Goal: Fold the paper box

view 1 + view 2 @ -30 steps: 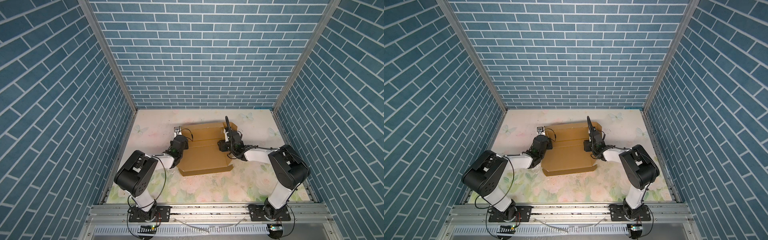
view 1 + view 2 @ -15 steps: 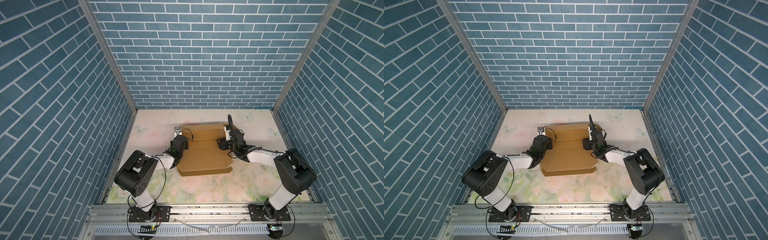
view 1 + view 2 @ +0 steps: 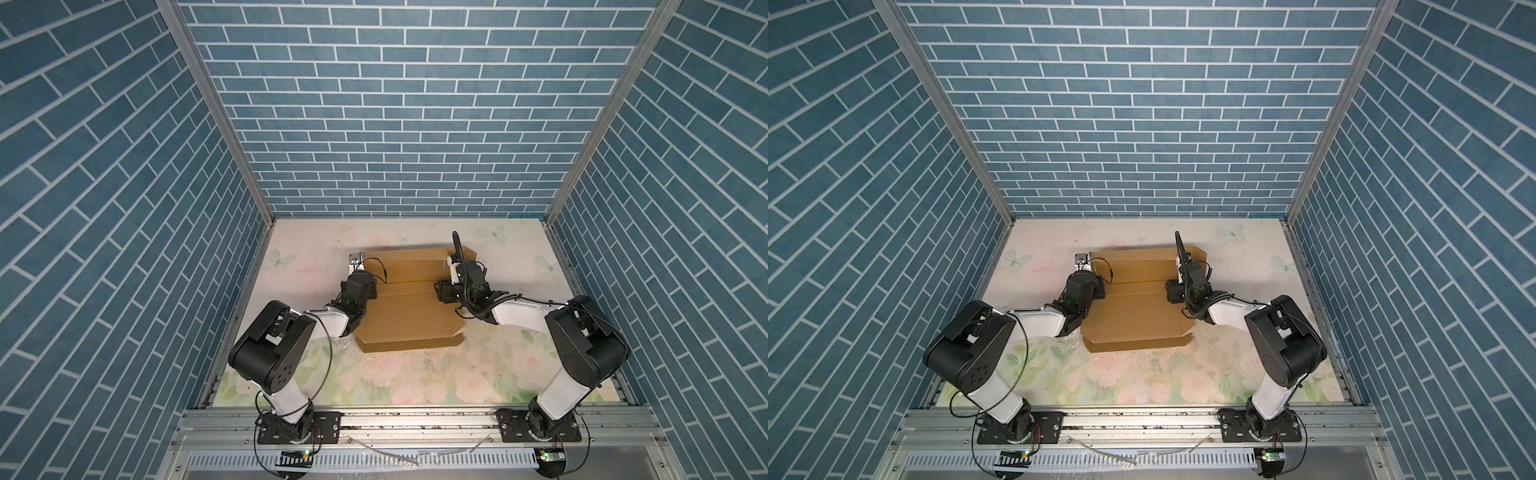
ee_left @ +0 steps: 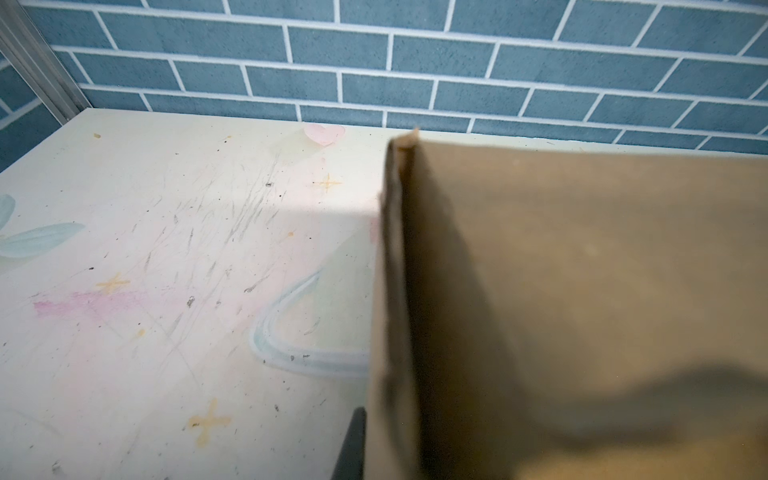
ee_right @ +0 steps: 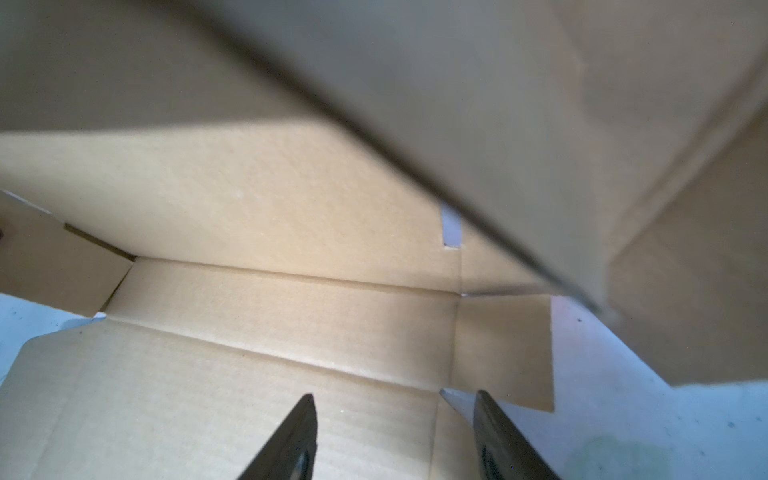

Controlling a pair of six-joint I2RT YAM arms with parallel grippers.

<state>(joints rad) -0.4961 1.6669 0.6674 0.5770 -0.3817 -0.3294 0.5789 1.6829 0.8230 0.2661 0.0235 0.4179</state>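
Over the last second our right arm's elbow has swung out toward the right edge of the desk, while the left arm has kept its place.

We see the plain brown corrugated cardboard paper box (image 3: 409, 316) lying partly folded in the middle of the pale floral-printed desk (image 3: 415, 374), a little nearer the far edge, in both top views (image 3: 1133, 316). Its near flap is bent up into a low lip and its far panel is tilted up.

Our left gripper (image 3: 362, 275) sits at the box's left side and is clamped on the raised left wall. In the left wrist view 1 dark finger (image 4: 351, 440) shows against the wall's outer face, and the other is hidden behind cardboard.

Our right gripper (image 5: 395, 438) reaches in from the box's right side. Its 2 dark fingers (image 5: 291, 440) stand apart above the flat inner panel, gripping nothing.
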